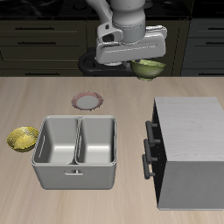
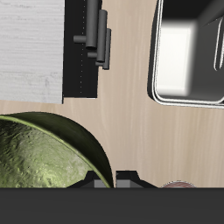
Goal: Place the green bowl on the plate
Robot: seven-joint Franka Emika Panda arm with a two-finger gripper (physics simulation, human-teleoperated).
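The hand (image 1: 140, 59) is carrying the green bowl (image 1: 149, 67), clamped on its rim; I'd say keep it level toward the plate (image 1: 87, 101).

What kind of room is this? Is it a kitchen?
Probably a kitchen, in a computer simulation. Dark cabinets line the back, and a metal double tub like a sink sits on the wooden table. There are dishes too: a green bowl in the gripper and a plate.

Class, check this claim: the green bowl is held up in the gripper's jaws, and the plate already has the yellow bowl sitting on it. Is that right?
Not quite. The green bowl is indeed held up by the gripper, but the plate is bare. The yellow bowl sits on the table beside the metal bin, as the exterior view shows.
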